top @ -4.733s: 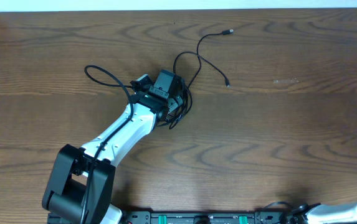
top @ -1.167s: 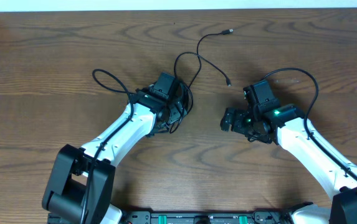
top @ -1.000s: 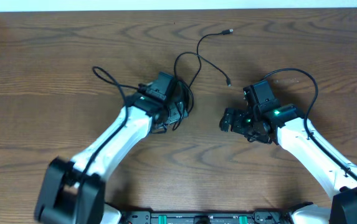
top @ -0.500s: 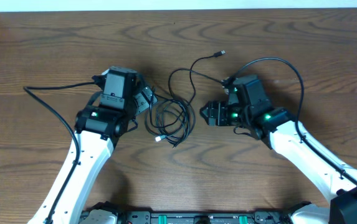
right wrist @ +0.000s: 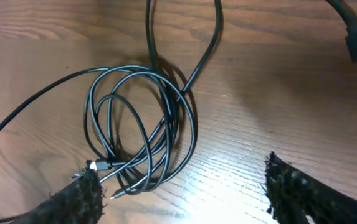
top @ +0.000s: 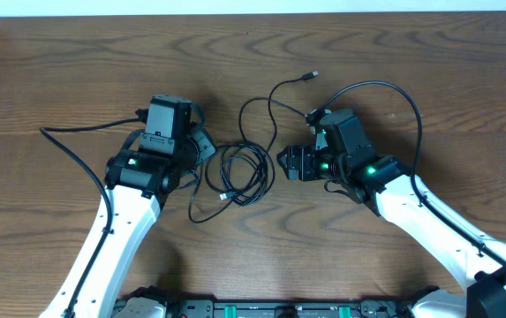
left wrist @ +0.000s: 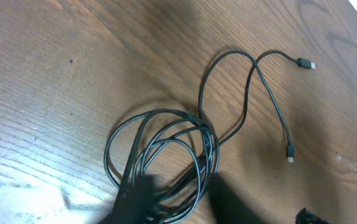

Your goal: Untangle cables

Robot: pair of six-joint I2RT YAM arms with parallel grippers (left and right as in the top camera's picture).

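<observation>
The cables (top: 245,173) lie as a loose black coil on the wooden table between my two grippers, with two free ends running up to small plugs (top: 313,75). My left gripper (top: 205,147) sits at the coil's left edge. In the left wrist view its blurred fingers (left wrist: 136,200) stand partway closed, with strands of the cables (left wrist: 207,129) between them. My right gripper (top: 284,163) is just right of the coil and open wide. Its fingers (right wrist: 86,194) straddle the near side of the cables (right wrist: 173,107), and a silvery plug (right wrist: 100,165) lies by the left finger.
A thick black robot wire (top: 71,132) loops out left of the left arm, and another (top: 404,97) arcs over the right arm. The table's far edge (top: 253,13) runs along the top. The arm bases' rail (top: 261,309) lines the near edge.
The left arm has swung off the coil to its left side, and its jaws have narrowed. The right gripper has come down and left to the coil. A cable loop has spread toward the lower left.
</observation>
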